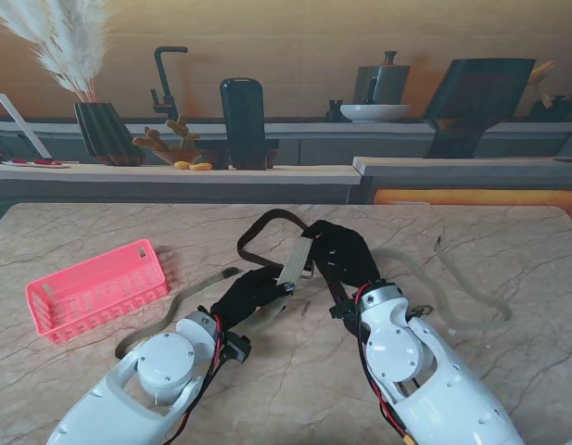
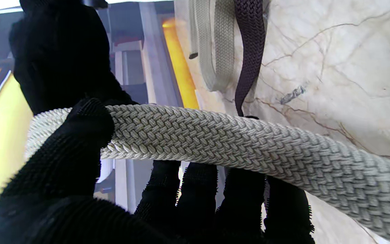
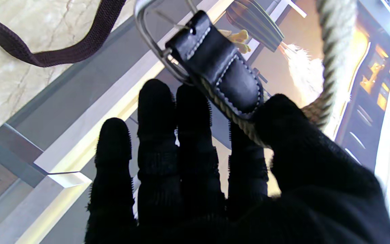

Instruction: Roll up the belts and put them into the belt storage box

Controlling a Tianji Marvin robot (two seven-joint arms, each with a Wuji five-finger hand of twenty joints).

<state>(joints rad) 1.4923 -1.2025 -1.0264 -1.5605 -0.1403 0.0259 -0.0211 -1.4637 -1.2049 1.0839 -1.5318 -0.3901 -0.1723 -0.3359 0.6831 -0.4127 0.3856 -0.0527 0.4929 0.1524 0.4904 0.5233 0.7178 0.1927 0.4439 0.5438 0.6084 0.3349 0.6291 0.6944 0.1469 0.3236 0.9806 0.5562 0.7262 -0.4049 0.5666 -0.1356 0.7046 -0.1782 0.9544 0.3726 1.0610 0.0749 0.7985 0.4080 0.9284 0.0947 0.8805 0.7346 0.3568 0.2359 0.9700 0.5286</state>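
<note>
So on the left there's a pink storage box [image 1: 97, 289] sitting on the marble tabletop [image 1: 508, 250], and as far as I can see nothing's in it, no belt inside. Moving right, the left hand [image 1: 251, 292] in its black glove has a beige woven belt [image 2: 235, 144] lying across its fingers; the left wrist view shows the thumb [image 2: 80, 135] on top of the braid and the other fingers under it, but it's open, not clamped on the strap. That belt's free length runs off toward me on the left, lying on the tabletop just beside the box but not touching it. Right next to that, the right hand [image 1: 346, 255] grips the same belt at its buckle end: the black leather tab [image 3: 222, 73] and metal buckle [image 3: 147, 20] stick out past the thumb, held up off the tabletop. A dark brown belt [image 1: 267, 227] loops on the tabletop just behind both hands. Farther right, a second beige belt [image 1: 466, 297] snakes across the marble. That's three belts and one box.
</note>
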